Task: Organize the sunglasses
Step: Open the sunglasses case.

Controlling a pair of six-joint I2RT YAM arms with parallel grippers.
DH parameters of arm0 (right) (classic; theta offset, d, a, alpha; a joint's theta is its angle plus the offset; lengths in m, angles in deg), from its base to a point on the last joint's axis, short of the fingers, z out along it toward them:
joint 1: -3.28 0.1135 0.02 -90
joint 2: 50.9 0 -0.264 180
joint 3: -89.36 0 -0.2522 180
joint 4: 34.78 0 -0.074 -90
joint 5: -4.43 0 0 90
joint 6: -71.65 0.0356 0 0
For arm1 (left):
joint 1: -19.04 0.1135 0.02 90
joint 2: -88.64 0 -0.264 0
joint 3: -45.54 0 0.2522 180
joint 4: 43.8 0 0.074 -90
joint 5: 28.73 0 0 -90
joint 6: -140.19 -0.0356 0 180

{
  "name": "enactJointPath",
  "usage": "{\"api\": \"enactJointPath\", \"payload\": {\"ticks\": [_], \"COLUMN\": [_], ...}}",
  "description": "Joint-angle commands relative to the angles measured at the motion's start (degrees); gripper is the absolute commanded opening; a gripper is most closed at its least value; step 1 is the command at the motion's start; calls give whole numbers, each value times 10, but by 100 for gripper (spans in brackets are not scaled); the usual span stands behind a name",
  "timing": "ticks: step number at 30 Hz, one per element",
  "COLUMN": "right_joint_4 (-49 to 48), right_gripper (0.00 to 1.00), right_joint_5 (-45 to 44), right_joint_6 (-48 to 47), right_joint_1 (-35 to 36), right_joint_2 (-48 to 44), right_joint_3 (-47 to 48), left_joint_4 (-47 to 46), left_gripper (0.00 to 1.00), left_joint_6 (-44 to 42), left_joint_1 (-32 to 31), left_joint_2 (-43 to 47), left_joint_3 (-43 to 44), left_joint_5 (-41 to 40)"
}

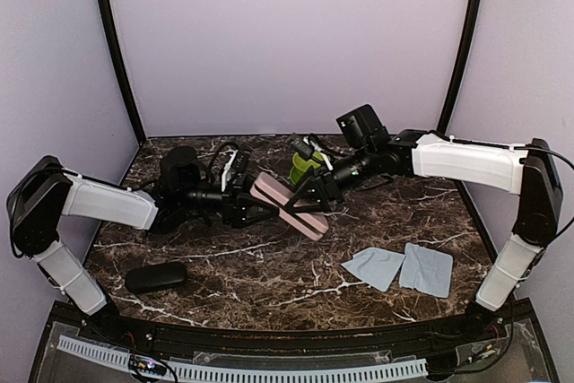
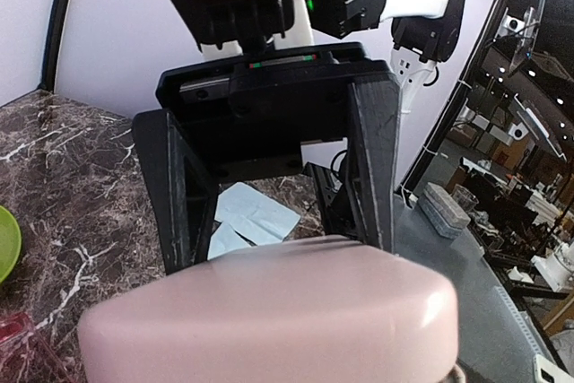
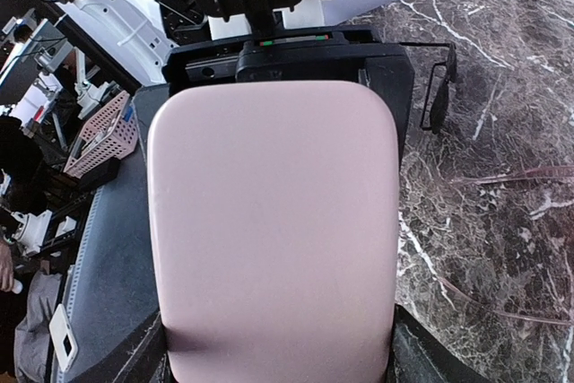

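Note:
A pink rounded case (image 1: pixel 289 206) hangs tilted above the table's middle, held at both ends. My left gripper (image 1: pixel 258 196) is shut on its left end, and only its fingertips are hidden by the case (image 2: pixel 269 320) in the left wrist view. Across the other end my right gripper (image 1: pixel 314 195) is shut, its fingers (image 2: pixel 372 177) pressed to the case's sides (image 3: pixel 273 230). The black-framed sunglasses (image 3: pixel 439 87) lie on the marble beside the left gripper. Thin red frame arms (image 3: pixel 525 173) lie further along the marble.
A black oblong case (image 1: pixel 156 276) lies at the front left. Two pale blue cloths (image 1: pixel 372 266) (image 1: pixel 426 269) lie at the front right. A green object (image 1: pixel 305 166) stands behind the right gripper. Purple walls close in the table's back and sides.

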State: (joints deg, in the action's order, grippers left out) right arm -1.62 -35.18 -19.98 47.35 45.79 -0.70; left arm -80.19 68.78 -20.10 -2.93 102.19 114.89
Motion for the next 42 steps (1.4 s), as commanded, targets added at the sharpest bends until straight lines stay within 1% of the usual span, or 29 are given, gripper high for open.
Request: {"api": "enactJointPath", "payload": {"ticks": [1,4,8,12,13,14,24,32,42], "right_joint_4": [-27,-49,-73,-69,-68,-68,-42,-8,8], "right_gripper": [29,28,28,34,40,43,54,58,64], "right_joint_5": [70,114,164,183,177,173,125,83,35], "right_joint_6": [26,51,87,100,106,108,119,108,107], "right_joint_1": [-17,-28,-41,-53,-61,-65,-97,-120,-145], "right_joint_2": [-8,-10,-3,7,9,9,14,14,10], "right_joint_3": [11,3,-5,-9,-12,-12,0,9,10], "left_joint_4": [36,54,92,147,164,168,174,174,178], "left_gripper": [0,0,0,0,0,0,0,0,0], "left_joint_6": [-100,-144,-174,-210,-224,-228,-242,-246,-254], "left_joint_1": [-5,-10,-24,-42,-51,-55,-71,-71,-71], "left_joint_2": [46,63,84,111,124,127,145,151,151], "left_joint_3": [-2,-11,-4,4,6,7,1,-2,-7], "left_joint_5": [12,12,17,19,19,21,25,28,28]}}
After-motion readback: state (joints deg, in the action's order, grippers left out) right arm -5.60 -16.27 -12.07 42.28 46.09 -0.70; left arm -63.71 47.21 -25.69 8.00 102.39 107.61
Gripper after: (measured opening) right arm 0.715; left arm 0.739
